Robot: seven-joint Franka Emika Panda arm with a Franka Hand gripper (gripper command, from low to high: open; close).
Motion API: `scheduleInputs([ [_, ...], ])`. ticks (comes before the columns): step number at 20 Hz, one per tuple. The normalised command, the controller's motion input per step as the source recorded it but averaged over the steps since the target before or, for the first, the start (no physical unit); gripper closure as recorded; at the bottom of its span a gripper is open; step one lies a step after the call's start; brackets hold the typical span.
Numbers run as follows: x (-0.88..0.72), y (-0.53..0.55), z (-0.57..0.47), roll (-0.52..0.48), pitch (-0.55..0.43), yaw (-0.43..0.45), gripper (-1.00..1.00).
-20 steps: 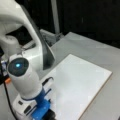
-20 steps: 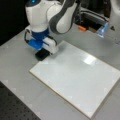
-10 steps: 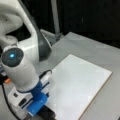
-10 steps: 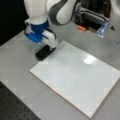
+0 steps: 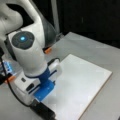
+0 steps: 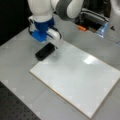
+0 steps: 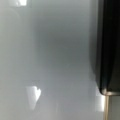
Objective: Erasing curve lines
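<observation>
The gripper (image 6: 51, 42) is hovering over the black eraser (image 6: 45, 51), which is lying at the edge of the whiteboard (image 6: 82, 75); whether it is open cannot be told. Likely step: fetching the eraser, calling for a square descent. No curve lines are showing. The grey worktop (image 6: 17, 50) is sitting before a dark backdrop.

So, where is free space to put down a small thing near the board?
Bare table lies at a front view's left of the white board, below the black eraser. Crowded: the board's top-left edge, where the gripper hangs by the eraser, and the clutter behind.
</observation>
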Motion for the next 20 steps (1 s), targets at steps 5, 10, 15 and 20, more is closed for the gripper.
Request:
scheduleInputs([
  [5,-0.11,0.27,0.03,-0.068,0.045,-0.031,-1.0],
  [10,-0.1,0.36,0.06,-0.072,0.012,-0.049,-1.0],
  [15,-0.14,0.25,0.01,-0.084,-0.026,-0.045,-1.0],
  [20,-0.18,0.13,-0.03,-0.079,-0.075,-0.027,-1.0],
])
